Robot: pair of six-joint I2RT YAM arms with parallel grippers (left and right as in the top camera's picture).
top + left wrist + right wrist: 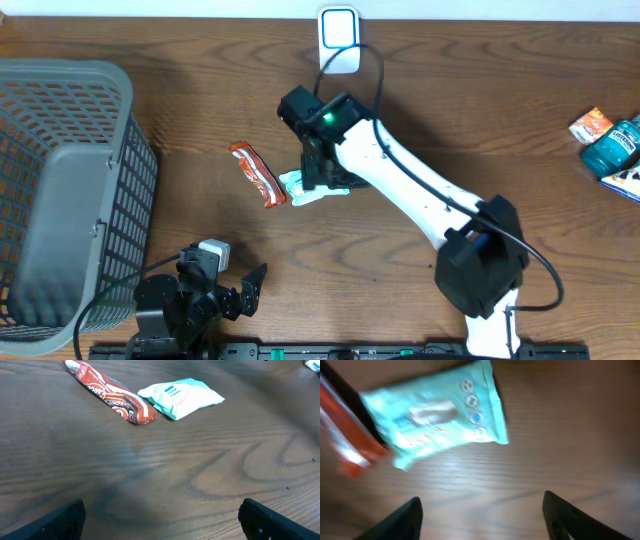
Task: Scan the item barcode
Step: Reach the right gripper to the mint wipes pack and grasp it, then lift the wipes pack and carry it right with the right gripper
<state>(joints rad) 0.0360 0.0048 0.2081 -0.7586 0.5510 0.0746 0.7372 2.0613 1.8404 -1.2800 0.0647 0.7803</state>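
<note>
A teal packet lies flat on the wooden table beside a red-orange snack bar. My right gripper hovers just above the packet, open, with only bare wood between its fingers; the packet lies ahead of the fingertips, untouched. My left gripper rests open near the table's front edge, nothing in it, facing both items. A white device with a blue-rimmed face stands at the back edge.
A grey mesh basket fills the left side. At the far right lie an orange packet, a teal bottle and another packet. The right arm runs diagonally across the middle.
</note>
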